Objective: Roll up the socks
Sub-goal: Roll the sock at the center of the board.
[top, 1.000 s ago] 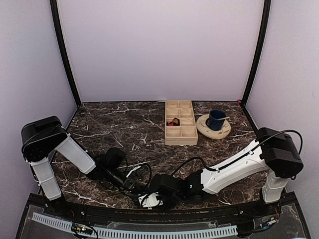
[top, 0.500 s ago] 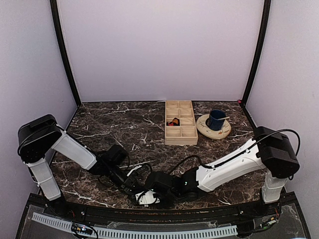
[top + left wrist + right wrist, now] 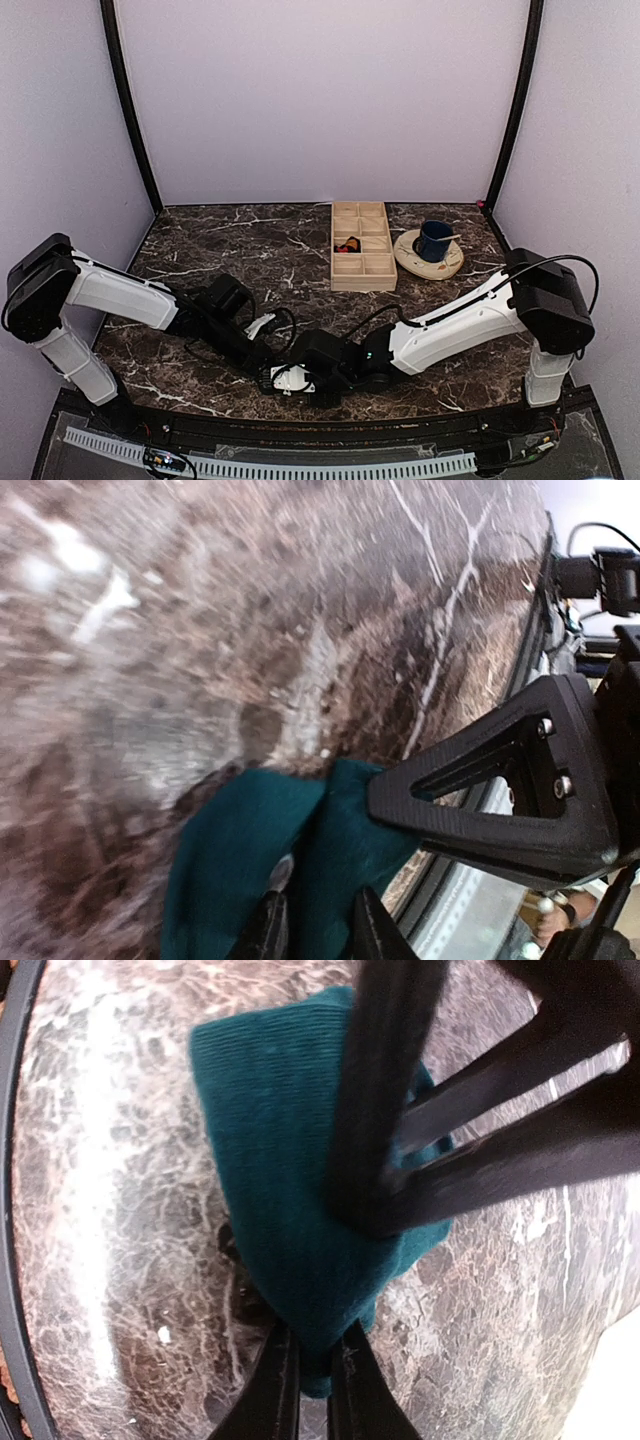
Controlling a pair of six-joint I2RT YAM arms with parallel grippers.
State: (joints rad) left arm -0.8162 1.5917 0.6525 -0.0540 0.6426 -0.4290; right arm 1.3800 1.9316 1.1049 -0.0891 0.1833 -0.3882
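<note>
The teal sock [image 3: 240, 850] lies bunched on the marble close to the table's front edge. My right gripper [image 3: 315, 1370] is shut on the lower tip of the teal sock [image 3: 280, 1160]. My left gripper [image 3: 318, 920] is open, its jaws slightly apart with a fold of cloth loosely between them. The right gripper's black fingers [image 3: 500, 800] press on the sock's far side. From above, both grippers meet low at centre, left gripper [image 3: 262, 368] and right gripper [image 3: 300, 375], and hide the sock. A black and red-orange bundle [image 3: 347, 245], seemingly the argyle sock, sits in a tray compartment.
A wooden compartment tray [image 3: 362, 287] stands at the back centre. To its right a dark blue mug [image 3: 435, 240] rests on a round plate [image 3: 410, 258]. The black front rail [image 3: 300, 425] runs just below the grippers.
The left jaws have spread apart on the sock while the right jaws have closed on it. The left arm has stretched out lower, and both grippers have shifted slightly back.
</note>
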